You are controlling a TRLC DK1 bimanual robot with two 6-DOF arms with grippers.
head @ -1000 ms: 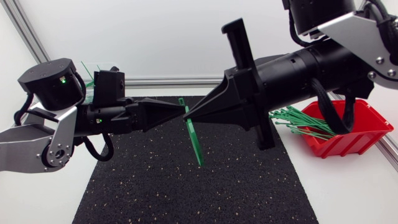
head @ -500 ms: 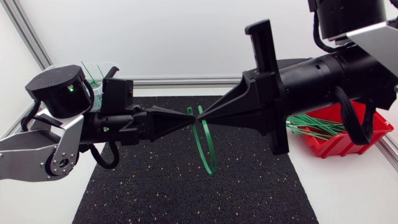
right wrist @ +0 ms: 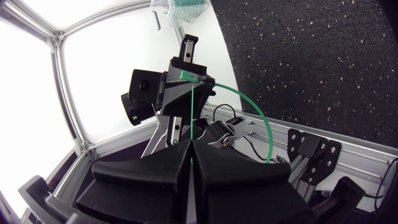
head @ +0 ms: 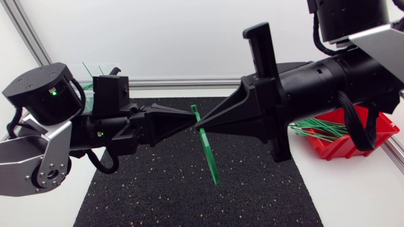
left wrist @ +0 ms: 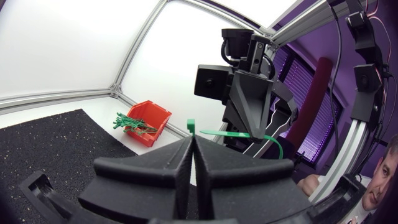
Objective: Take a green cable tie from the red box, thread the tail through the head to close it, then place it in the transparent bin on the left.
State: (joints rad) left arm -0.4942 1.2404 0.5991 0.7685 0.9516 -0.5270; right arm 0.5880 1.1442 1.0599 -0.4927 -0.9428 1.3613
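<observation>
A green cable tie (head: pixel 209 154) hangs as a narrow loop over the black mat, held up between both grippers above the mat's middle. My left gripper (head: pixel 189 120) is shut on the tie at its head end (left wrist: pixel 191 125). My right gripper (head: pixel 203 122) faces it tip to tip and is shut on the tie's strap (right wrist: pixel 192 115). The red box (head: pixel 361 140) with several green ties stands at the right, behind my right arm. The transparent bin (head: pixel 99 70) at the back left is mostly hidden by my left arm.
The black mat (head: pixel 158 189) covers the table's middle under both arms. An aluminium frame rail (head: pixel 170 82) runs along the table's back edge. White tabletop (head: pixel 353 195) lies right of the mat, in front of the red box.
Half a second ago the tie showed as an open loop between the tips; now it hangs narrow, almost edge-on. Both arms have shifted slightly left, their tips still together.
</observation>
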